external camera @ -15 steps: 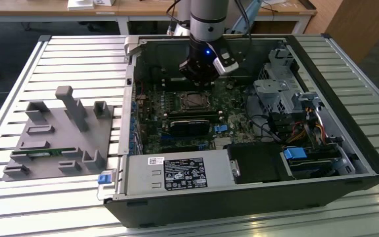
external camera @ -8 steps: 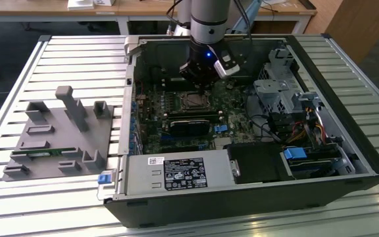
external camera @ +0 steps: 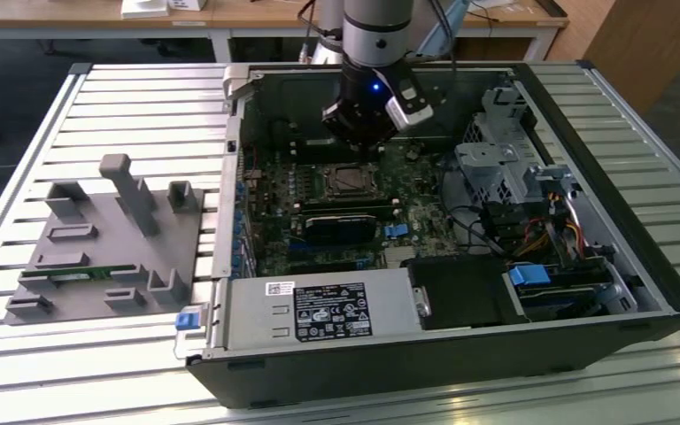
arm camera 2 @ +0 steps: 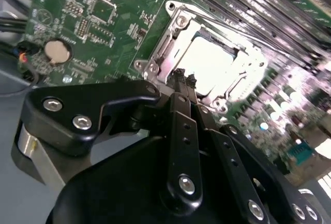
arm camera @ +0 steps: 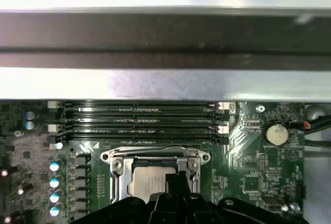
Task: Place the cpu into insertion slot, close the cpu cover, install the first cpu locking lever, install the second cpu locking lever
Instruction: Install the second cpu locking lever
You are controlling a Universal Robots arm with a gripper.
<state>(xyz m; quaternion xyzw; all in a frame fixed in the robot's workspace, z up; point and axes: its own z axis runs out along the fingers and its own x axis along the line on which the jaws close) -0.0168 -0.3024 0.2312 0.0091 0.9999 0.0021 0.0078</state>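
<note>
Resting at the exterior view's left on the slatted grey metal bench (external camera: pixel 33 133) is a grey plastic holder block with upright posts (external camera: pixel 110 243), well apart from the work. Further right sits the open black computer case (external camera: pixel 435 354), its green motherboard (external camera: pixel 275 190) lying flat inside. At the board's middle the small square silver-rimmed insertion slot (external camera: pixel 349 180) already holds the flat silvery-grey metal cpu (arm camera 2: pixel 209 63), and the thin silver cpu cover frame (arm camera 2: pixel 173 25) lies down around it, seen in both wrist views. The black jointed pincer (arm camera 2: pixel 182 75) hangs just above the socket's edge, its slim fingertips drawn together and grasping nothing.

Judging by this, the locking levers are the step in hand. Doing it well calls for a steady, straight press on the thin springy wire, without scraping the bare glossy chip lid or the fine board parts beside it.
</note>
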